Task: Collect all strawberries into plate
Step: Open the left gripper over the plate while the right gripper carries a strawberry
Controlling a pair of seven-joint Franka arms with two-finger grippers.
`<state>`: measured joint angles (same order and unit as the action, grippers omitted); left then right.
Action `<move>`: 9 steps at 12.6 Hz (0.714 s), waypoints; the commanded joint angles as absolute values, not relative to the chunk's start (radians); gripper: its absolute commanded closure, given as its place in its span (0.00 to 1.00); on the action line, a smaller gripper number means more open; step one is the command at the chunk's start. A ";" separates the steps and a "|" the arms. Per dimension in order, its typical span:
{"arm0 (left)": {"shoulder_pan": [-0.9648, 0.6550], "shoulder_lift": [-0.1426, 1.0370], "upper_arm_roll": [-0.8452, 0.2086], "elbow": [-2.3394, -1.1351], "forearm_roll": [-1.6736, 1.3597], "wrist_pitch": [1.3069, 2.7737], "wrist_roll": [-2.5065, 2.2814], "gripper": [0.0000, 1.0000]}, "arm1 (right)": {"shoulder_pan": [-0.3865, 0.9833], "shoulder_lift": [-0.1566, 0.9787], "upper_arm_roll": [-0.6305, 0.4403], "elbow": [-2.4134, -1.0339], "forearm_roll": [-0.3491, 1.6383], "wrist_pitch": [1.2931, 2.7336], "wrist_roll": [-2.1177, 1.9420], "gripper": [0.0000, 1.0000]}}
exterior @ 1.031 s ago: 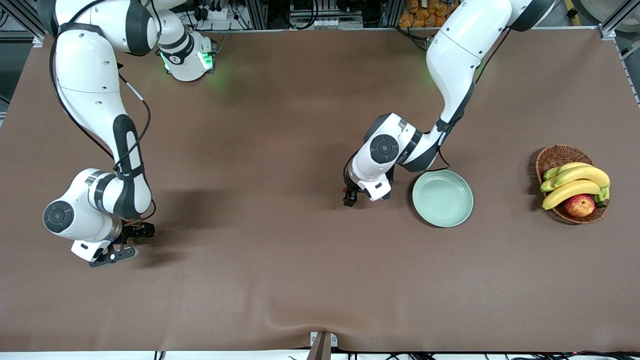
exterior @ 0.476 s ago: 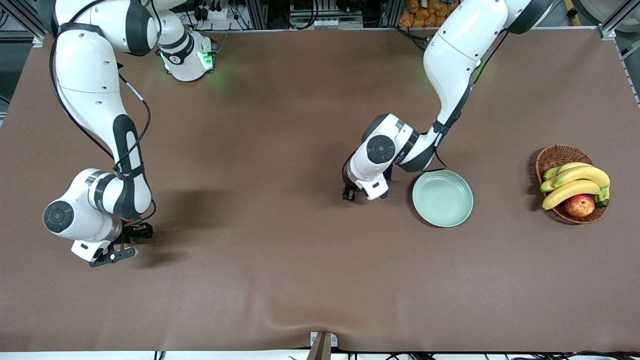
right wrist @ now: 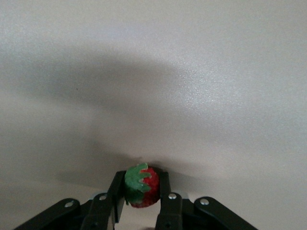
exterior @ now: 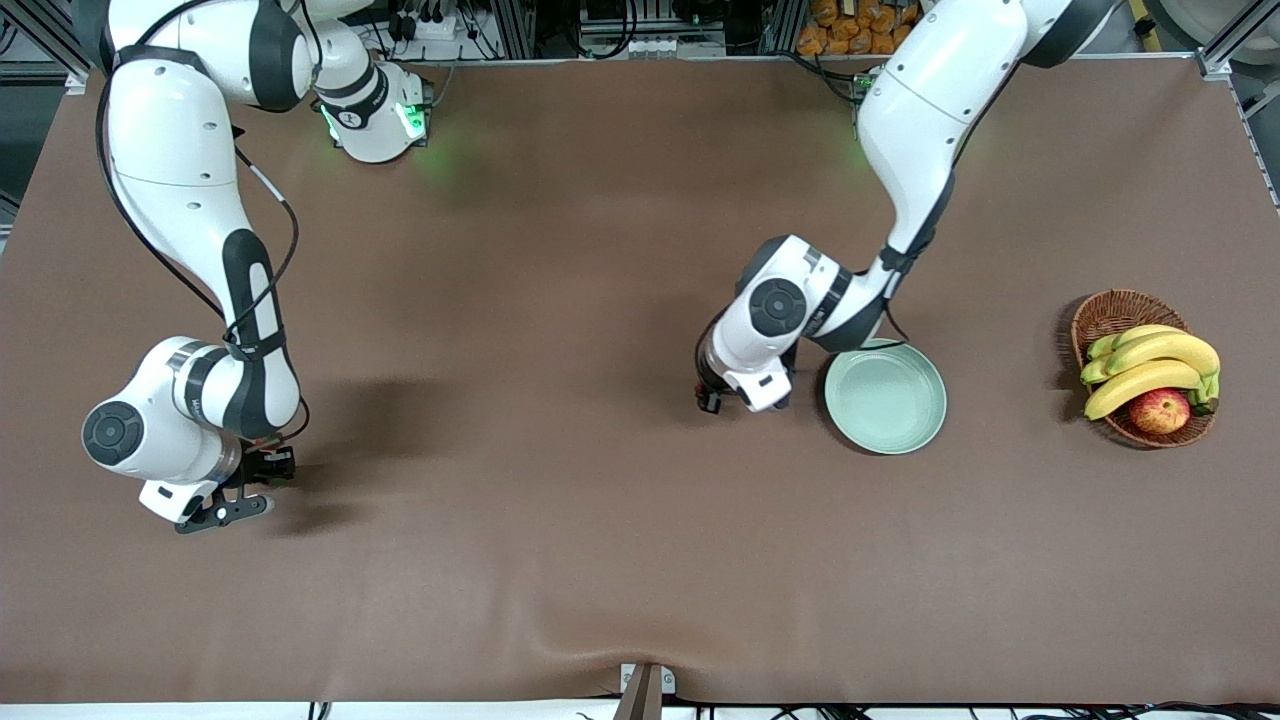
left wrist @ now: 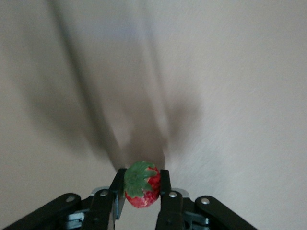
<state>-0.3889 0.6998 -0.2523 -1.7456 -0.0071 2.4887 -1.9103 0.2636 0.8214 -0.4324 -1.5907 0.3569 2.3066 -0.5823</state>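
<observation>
Third strawberry nowhere in view

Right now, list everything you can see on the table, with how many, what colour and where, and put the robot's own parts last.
strawberries: two seen, red with green tops, one in the left claw, one in the right claw
plate: one, pale mint green, bare, on the table beside the left claw
basket: one, brown wicker, at the left arm's end of the table
bananas: one bunch, yellow with green tips, in the basket
apple: one, red-yellow, in the basket, nearer the front camera than the bananas
table: one, brown cover
left claw: black, shut on a strawberry, low over the table beside the plate
right claw: black, shut on a strawberry, low at the right arm's end of the table
</observation>
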 commanded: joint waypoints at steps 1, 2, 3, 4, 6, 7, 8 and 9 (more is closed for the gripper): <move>-0.312 0.606 -0.256 -1.755 0.017 2.346 -1.789 1.00 | 0.258 0.773 -0.385 -1.595 0.374 2.304 -0.607 0.84; -0.280 0.577 -0.259 -1.756 0.017 2.292 -1.737 1.00 | 0.267 0.759 -0.368 -1.594 0.374 2.299 -0.606 0.84; -0.252 0.554 -0.261 -1.758 0.017 2.248 -1.671 1.00 | 0.290 0.746 -0.361 -1.592 0.374 2.299 -0.604 0.85; -0.226 0.537 -0.262 -1.758 0.015 2.209 -1.605 1.00 | 0.325 0.730 -0.359 -1.591 0.374 2.299 -0.601 0.86; -0.169 0.528 -0.261 -1.761 0.015 2.142 -1.493 1.00 | 0.412 0.718 -0.359 -1.583 0.376 2.302 -0.540 0.87; -0.126 0.531 -0.261 -1.767 0.017 2.120 -1.417 1.00 | 0.463 0.718 -0.359 -1.571 0.376 2.303 -0.472 0.87; -0.083 0.528 -0.261 -1.781 0.017 2.102 -1.326 1.00 | 0.519 0.718 -0.359 -1.557 0.374 2.303 -0.378 0.87; -0.049 0.528 -0.261 -1.784 0.017 2.094 -1.272 1.00 | 0.564 0.718 -0.359 -1.548 0.374 2.303 -0.297 0.87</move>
